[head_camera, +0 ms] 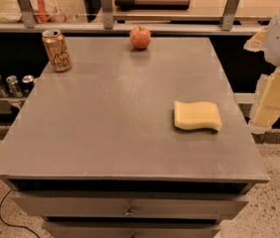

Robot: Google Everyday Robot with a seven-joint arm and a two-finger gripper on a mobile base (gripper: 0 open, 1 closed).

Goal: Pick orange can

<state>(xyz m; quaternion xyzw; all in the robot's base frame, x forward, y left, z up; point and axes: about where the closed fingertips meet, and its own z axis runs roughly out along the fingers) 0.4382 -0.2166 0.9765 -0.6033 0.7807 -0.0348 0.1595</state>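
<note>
The orange can [56, 50] stands upright at the far left corner of the grey table [115, 118]. It is orange-gold with a silver top and dark cursive lettering. My arm shows at the right edge of the view as white and pale yellow segments. The gripper [271, 103] hangs beyond the table's right side, about level with the table's middle. It is far from the can and touches nothing.
A red-orange apple [140, 37] sits at the table's far edge, near the middle. A yellow sponge [197, 115] lies on the right part of the table. Several small silver cans [12, 85] stand on a low shelf to the left. A railing with glass panels [130, 14] runs behind the table. Drawers [130, 205] are in the table's front.
</note>
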